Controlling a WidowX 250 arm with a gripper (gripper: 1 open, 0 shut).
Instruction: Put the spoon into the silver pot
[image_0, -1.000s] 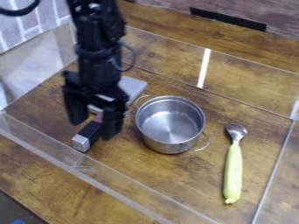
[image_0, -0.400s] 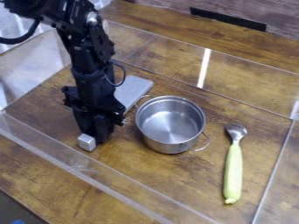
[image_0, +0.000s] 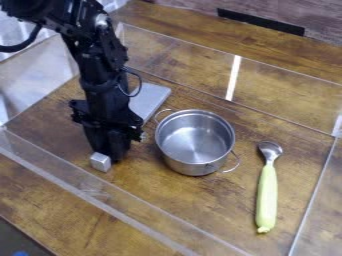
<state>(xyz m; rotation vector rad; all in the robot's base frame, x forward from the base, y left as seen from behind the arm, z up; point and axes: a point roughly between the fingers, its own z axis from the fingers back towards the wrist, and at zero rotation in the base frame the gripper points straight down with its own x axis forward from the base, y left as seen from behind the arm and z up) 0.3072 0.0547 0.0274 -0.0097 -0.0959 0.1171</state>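
Note:
The spoon lies flat on the wooden table at the right, its pale yellow-green handle toward the front and its silver bowl toward the back. The silver pot stands upright and empty in the middle, left of the spoon. My gripper points straight down to the left of the pot, low at the table. Its fingers are drawn together on a knife's black handle, whose silver end sticks out at the front left. The gripper is far from the spoon, with the pot between them.
The knife's grey flat blade lies behind the gripper. Clear acrylic walls fence the work area at the front, left and back. The black arm rises at the upper left.
The gripper has come down onto the knife's black handle and its fingers have closed from wide open. The arm leaned left. Spoon and pot have not moved.

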